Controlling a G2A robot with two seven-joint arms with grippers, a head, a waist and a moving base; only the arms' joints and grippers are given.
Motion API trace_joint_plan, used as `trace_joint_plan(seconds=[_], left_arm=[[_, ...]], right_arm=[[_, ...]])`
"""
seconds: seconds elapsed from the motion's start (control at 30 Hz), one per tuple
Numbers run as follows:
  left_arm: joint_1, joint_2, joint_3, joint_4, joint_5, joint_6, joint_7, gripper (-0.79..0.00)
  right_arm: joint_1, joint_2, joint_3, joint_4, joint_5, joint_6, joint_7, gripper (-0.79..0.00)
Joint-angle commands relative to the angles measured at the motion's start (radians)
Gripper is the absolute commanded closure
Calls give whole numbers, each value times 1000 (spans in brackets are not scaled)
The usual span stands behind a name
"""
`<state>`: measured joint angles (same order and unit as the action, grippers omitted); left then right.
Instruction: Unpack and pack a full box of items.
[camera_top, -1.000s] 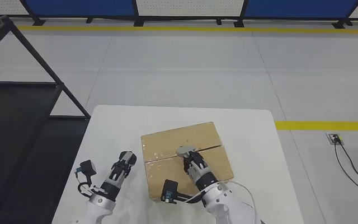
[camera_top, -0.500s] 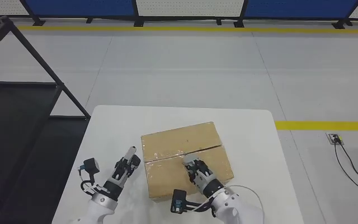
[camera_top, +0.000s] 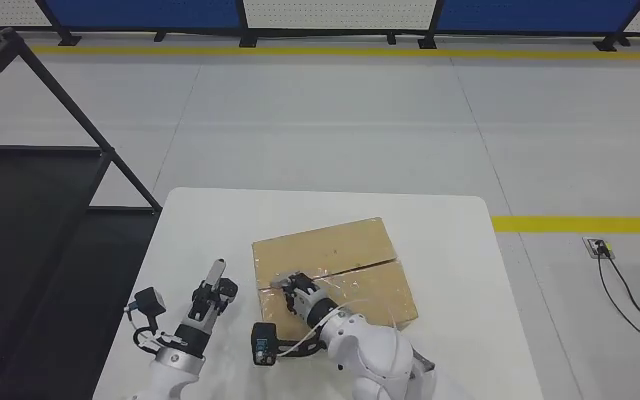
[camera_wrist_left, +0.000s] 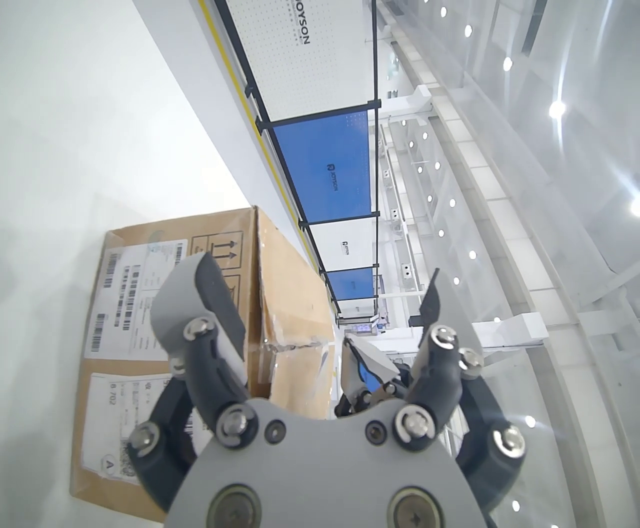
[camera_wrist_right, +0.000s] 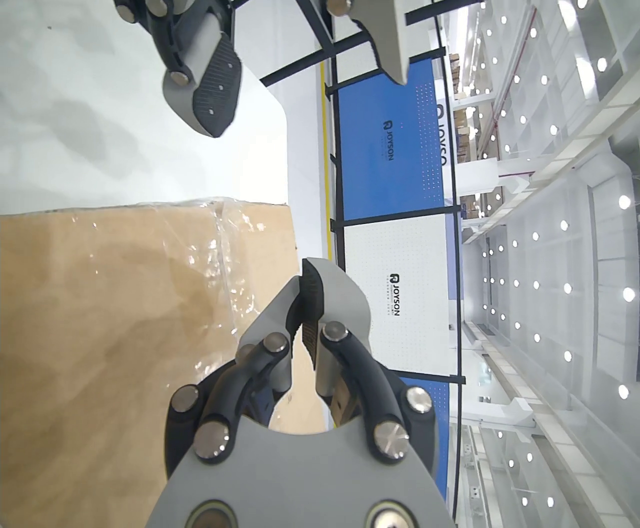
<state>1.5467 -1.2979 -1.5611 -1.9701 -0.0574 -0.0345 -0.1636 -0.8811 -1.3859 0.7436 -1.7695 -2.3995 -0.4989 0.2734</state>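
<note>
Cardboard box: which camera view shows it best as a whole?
The top view: nearly the whole lid of the cardboard box and its taped seam show, on the white table. The left wrist view gives its labelled side; the right wrist view, part of the taped top close up.

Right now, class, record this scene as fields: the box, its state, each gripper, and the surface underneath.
Box: brown cardboard box, flaps closed, clear tape along the top seam
Surface: white table, with the box standing on it
Left gripper: open, beside the box's labelled side, apart from it
Right gripper: shut, over the box top at one end of the taped seam
</note>
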Motion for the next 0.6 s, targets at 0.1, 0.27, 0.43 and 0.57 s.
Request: trace_joint_plan(seconds=[0.1, 0.27, 0.43, 0.57], left_arm=[[4, 0, -3, 0, -6, -5, 1, 0], [0, 1, -2, 2, -3, -2, -10, 0], [-8, 2, 2, 1, 4, 2, -21, 0], [-15, 3, 3, 1, 8, 8, -27, 0]], right_arm=[[44, -20, -33, 46, 22, -73, 28, 0], [27, -26, -14, 46, 37, -82, 71, 0], [-25, -19, 30, 11, 36, -80, 99, 0], [-66, -10, 58, -17, 21, -91, 101, 0]])
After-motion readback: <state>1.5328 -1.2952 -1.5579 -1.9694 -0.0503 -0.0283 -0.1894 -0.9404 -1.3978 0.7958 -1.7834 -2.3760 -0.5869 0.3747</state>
